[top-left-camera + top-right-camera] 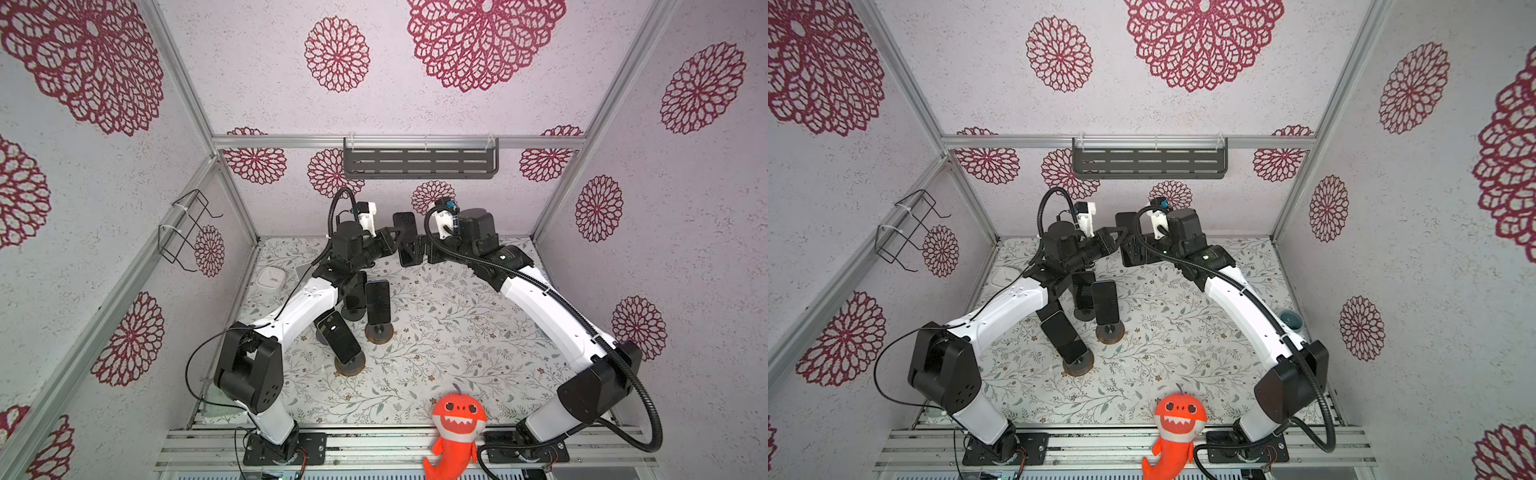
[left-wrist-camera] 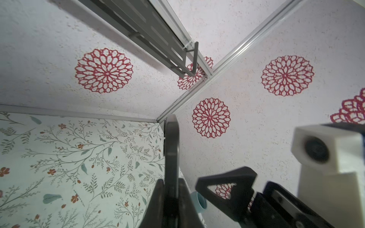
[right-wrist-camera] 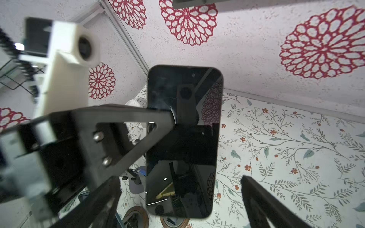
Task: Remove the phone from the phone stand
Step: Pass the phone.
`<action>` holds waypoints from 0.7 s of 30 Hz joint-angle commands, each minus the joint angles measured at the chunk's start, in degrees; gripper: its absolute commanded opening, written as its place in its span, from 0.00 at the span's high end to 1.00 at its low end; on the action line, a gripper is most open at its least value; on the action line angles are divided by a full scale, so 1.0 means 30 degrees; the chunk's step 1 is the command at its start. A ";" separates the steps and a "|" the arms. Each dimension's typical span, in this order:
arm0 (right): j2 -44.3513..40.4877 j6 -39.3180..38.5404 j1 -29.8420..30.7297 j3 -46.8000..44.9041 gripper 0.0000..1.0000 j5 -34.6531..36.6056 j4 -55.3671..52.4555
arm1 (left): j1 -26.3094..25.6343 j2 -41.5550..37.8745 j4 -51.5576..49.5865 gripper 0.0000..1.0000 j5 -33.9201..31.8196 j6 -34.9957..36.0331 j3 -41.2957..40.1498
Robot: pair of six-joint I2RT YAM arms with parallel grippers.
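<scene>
Finds phone (image 3: pixel 183 150) clamped by one long edge in left fingers (image 3: pixel 122 113); notes right fingers (image 3: pixel 262 203) released (spread wide), flanking its lower part, long axis roughly upright.

Left gripper (image 1: pixel 1123 237) at phone (image 1: pixel 1125 220), back centre — shark plush (image 1: pixel 1177 424) at front edge.

The walls (image 1: pixel 457 116) are pale lilac-white, stamped with crimson lace rosettes. The table cover (image 1: pixel 436 340) is off-white with grey-green sprigs and small rust flowers. The raised phone (image 3: pixel 183 142) is glossy black; the plush shark (image 1: pixel 457 419), at the near edge, is orange-red with white teeth. The cup (image 1: pixel 1289 319) at the right edge looks teal, though it is small here.
</scene>
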 commanded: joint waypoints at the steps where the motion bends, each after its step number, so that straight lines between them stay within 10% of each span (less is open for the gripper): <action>1: 0.0492 -0.0773 0.0363 0.0899 0.02 0.0743 -0.0617 | 0.0062 -0.1071 0.0006 1.00 -0.0542 0.0738 0.0509; 21: 0.1022 0.0258 0.0849 0.0273 0.14 -0.1009 0.0409 | 0.0004 -0.1481 0.0738 1.00 -0.0410 0.0644 -0.0043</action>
